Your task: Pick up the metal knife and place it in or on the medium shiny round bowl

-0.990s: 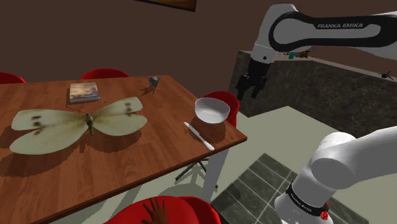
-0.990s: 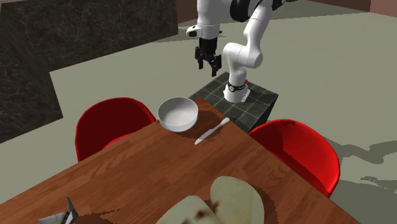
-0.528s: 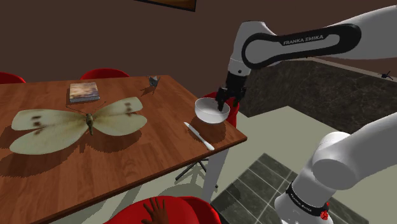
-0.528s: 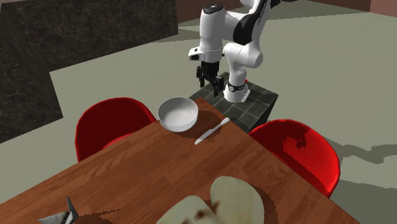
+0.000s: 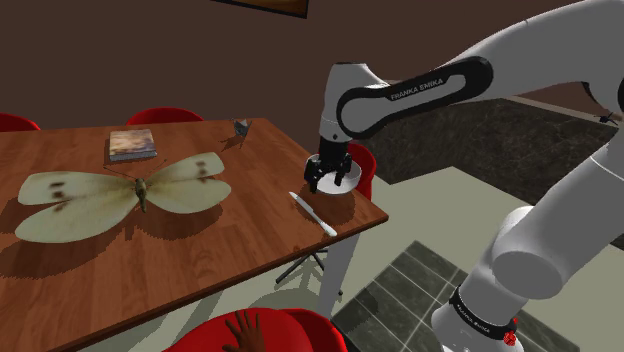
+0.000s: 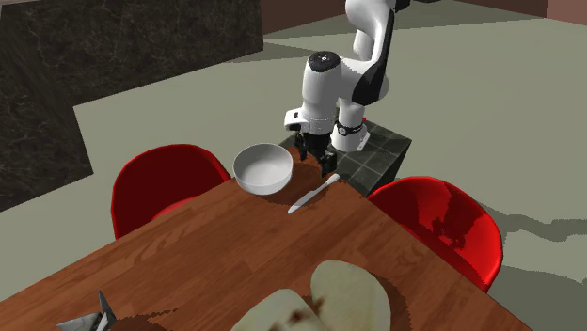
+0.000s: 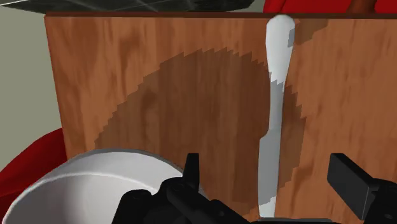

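A pale grey knife [image 5: 313, 213] [image 6: 313, 193] lies flat near the corner of the wooden table [image 5: 230, 235]. Close beside it stands a white round bowl [image 6: 264, 168] [image 5: 345, 180], partly hidden by my hand in the shoulder view. My black gripper [image 5: 325, 178] [image 6: 317, 162] hangs open, low over the table between bowl and knife. In the wrist view the knife [image 7: 277, 121] runs lengthwise between my fingers [image 7: 191, 170], nearer the far one, and neither touches it. The bowl [image 7: 95, 184] sits just outside the other finger.
A large pale butterfly [image 5: 125, 195], a book [image 5: 131, 144] and a small grey object [image 5: 240, 128] lie farther along the table. Red chairs [image 6: 169, 183] [image 6: 437, 221] flank the corner. My stand [image 6: 362, 150] is just past the table's end, with a dark stone counter [image 6: 113, 56] beyond.
The arm has swung down from high beside the table to the corner. The gripper now hangs low between the bowl and the knife. Bowl and knife have not moved.
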